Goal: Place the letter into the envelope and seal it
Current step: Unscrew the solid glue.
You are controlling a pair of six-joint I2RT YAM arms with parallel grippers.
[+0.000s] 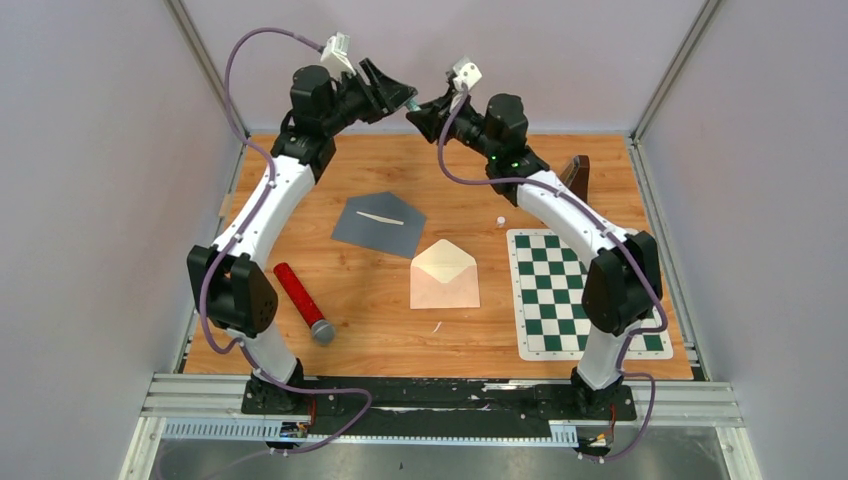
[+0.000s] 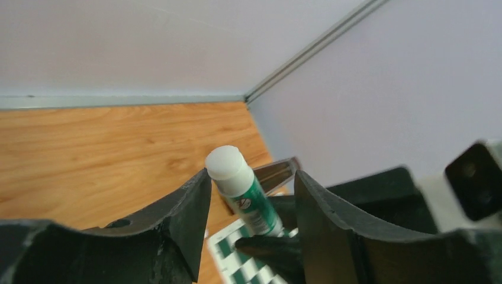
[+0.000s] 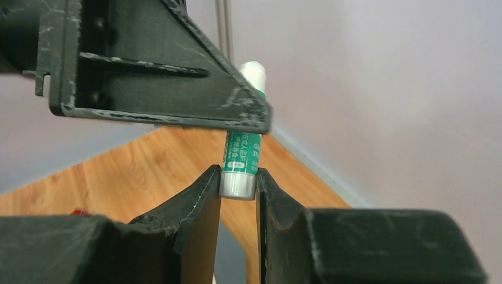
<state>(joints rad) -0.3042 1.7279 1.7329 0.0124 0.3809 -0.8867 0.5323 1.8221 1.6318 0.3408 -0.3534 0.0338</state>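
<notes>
At far left on the wooden counter (image 1: pixel 400 330), a red cylinder (image 1: pixel 296 288) with a grey end, lying flat. Above the counter's far edge, raised in the air, the left tool (image 2: pixel 251 176), released, with fingers spread either side of the white upper end of a green-labelled glue stick (image 2: pixel 244 198), one finger close against it and a clear gap on the other side. Below, flat on the wood, a dark grey envelope (image 1: pixel 379 228), flap open, with a pale sliver at its mouth. Just right of that and nearer, apart from it, a cream envelope (image 1: pixel 444 280), flap open too; letter not distinguishable. Facing the left tool, the right tool (image 3: pixel 237 177), clenched on the glue stick's silver base. Further right, a small white piece (image 1: pixel 499 218), then a green-and-white chequered mat (image 1: pixel 585 300) and a dark brown object (image 1: pixel 577 176) standing at the far edge.
</notes>
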